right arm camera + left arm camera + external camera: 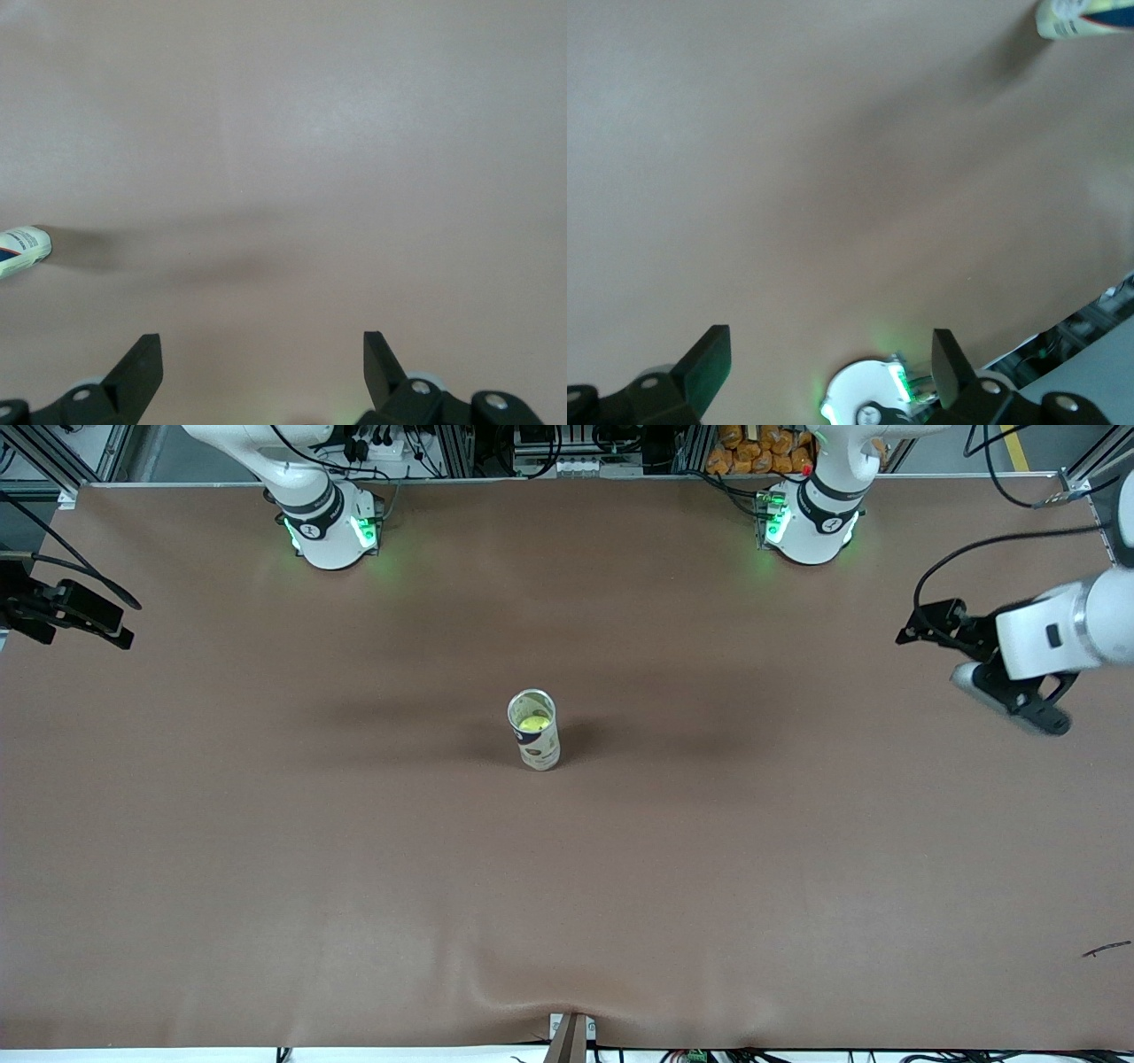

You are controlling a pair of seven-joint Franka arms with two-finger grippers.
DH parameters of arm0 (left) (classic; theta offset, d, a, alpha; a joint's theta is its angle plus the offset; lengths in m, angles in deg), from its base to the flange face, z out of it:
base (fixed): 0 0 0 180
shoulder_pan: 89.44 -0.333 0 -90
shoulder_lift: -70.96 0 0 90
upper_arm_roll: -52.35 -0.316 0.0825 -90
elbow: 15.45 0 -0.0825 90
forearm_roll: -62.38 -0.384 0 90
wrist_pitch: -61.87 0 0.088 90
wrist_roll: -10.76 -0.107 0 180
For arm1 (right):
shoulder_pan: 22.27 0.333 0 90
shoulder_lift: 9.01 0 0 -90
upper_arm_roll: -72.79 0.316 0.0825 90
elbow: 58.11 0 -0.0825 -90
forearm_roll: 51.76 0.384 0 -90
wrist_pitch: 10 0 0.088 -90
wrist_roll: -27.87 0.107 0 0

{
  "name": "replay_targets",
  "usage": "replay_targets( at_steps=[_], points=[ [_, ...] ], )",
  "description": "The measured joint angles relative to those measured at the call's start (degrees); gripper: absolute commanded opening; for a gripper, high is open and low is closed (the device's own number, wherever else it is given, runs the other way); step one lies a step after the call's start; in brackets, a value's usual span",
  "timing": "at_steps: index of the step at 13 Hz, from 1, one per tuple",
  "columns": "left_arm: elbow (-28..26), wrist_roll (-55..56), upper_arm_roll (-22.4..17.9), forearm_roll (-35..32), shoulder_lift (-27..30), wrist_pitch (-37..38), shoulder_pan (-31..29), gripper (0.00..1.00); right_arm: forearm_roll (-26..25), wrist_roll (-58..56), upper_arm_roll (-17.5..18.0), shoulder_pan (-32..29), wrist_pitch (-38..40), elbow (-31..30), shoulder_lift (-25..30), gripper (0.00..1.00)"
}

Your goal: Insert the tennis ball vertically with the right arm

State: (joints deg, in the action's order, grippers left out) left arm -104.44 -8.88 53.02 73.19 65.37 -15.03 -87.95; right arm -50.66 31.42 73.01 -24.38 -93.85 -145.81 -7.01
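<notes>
A tall can [535, 735] stands upright on the brown table [567, 886], midway between the two ends. A yellow-green tennis ball [534, 724] sits inside its open top. My right gripper [120, 622], black with long thin fingers, is up over the table edge at the right arm's end, far from the can, open and empty [261, 345]. The can's side shows at the edge of the right wrist view [22, 251]. My left gripper [926, 627] is over the left arm's end, open and empty [828, 341]. The can also shows in the left wrist view [1085, 18].
The right arm's base [328, 522] and the left arm's base [806, 522] stand along the table edge farthest from the front camera. The left arm's base also shows in the left wrist view [868, 403]. A small dark scrap [1106, 949] lies near the front corner at the left arm's end.
</notes>
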Motion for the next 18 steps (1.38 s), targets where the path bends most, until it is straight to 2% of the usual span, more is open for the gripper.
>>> replay_targets(
  at_steps=[4, 7, 15, 18],
  points=[
    [0.03, 10.64, 0.81, -4.36, 6.47, 4.21, 0.59, 1.0, 0.0, 0.0, 0.1, 0.02, 0.0, 0.02, 0.0, 1.0],
    [-0.14, 13.43, 0.96, -5.1, 10.02, 5.61, 0.88, 1.0, 0.0, 0.0, 0.11, 0.02, 0.0, 0.02, 0.0, 1.0],
    [-0.53, 13.79, -0.35, -8.4, 8.09, 0.36, 0.76, 1.0, 0.0, 0.0, 0.1, 0.01, 0.0, 0.02, 0.0, 1.0],
    [-0.59, 18.12, -0.41, -8.79, 8.08, -1.37, 0.75, 1.0, 0.0, 0.0, 0.1, 0.01, 0.0, 0.02, 0.0, 1.0]
  ],
)
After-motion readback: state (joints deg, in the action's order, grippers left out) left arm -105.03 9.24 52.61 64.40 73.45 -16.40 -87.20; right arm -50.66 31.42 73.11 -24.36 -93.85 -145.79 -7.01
